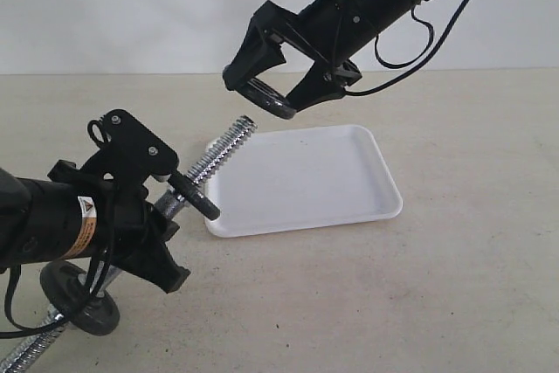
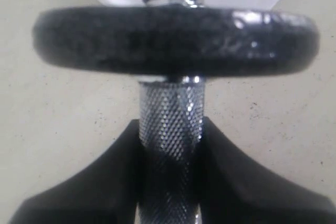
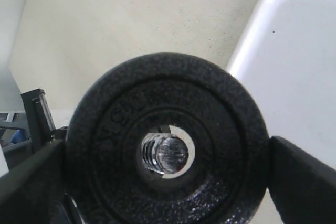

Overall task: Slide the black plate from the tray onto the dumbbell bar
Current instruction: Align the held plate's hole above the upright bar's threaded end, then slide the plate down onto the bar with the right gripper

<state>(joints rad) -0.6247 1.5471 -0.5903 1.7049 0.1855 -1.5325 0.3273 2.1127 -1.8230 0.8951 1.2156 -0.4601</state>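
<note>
Since the black plate (image 1: 269, 100) looks to be cast iron — dense, rigid, with a dull grainy skin that should not slip much — I judge it will handle as a heavy little lump that neither bends nor bruises, best taken by the rim, leaving the central hole free. That is how it is held: the right gripper (image 1: 266, 92) has its jaws clamped on opposite edges of the rim, the disc in the air, clear of the tray (image 1: 349, 189), just beyond the threaded tip of the dumbbell bar (image 1: 229, 141). In the right wrist view that tip shows through the hole, slightly off centre. The left gripper (image 1: 162, 207) has its jaws closed on the knurled middle of the bar, holding it tilted above the bench (image 1: 454, 286), threaded end raised, with another disc (image 1: 194, 191) on the bar just ahead of them. The coarse thread may snag the hole's edge, so a square approach matters
</note>
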